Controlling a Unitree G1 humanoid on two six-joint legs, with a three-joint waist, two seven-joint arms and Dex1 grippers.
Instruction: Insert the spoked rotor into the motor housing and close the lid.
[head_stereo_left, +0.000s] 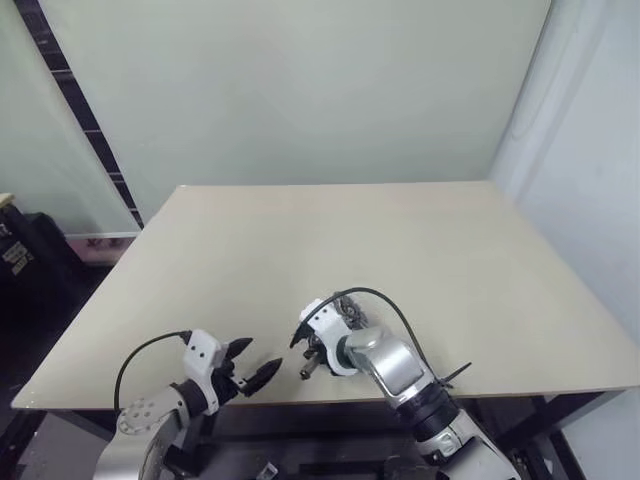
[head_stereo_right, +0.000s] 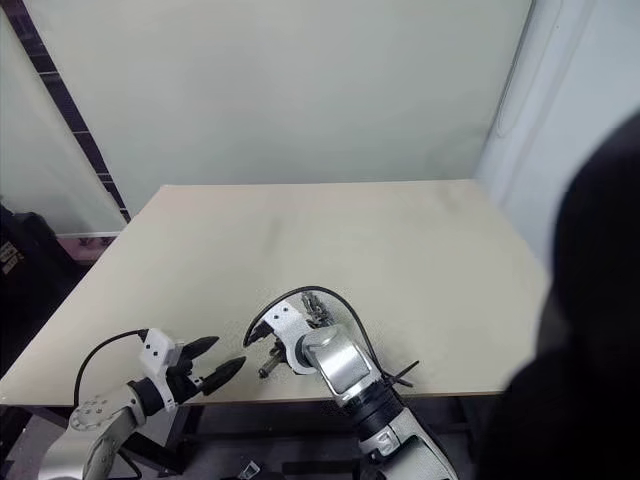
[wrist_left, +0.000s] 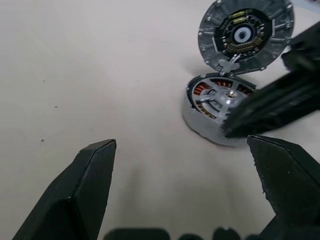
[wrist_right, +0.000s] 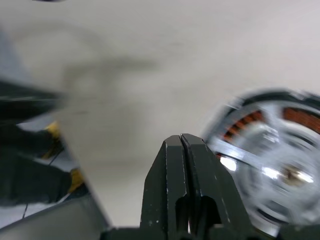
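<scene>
Shiny silver spoked rotor (wrist_left: 223, 98) seated inside round motor housing (wrist_left: 200, 122) over copper windings, grey toothed-rim lid (wrist_left: 245, 35) tilted up, touching housing's far edge

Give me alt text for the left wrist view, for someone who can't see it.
A round motor housing lies on a beige table, the silver spoked rotor seated over its copper windings, and the grey lid stands tilted open behind it. The open left claw frames the foreground; the shut right claw reaches over the housing.
</scene>
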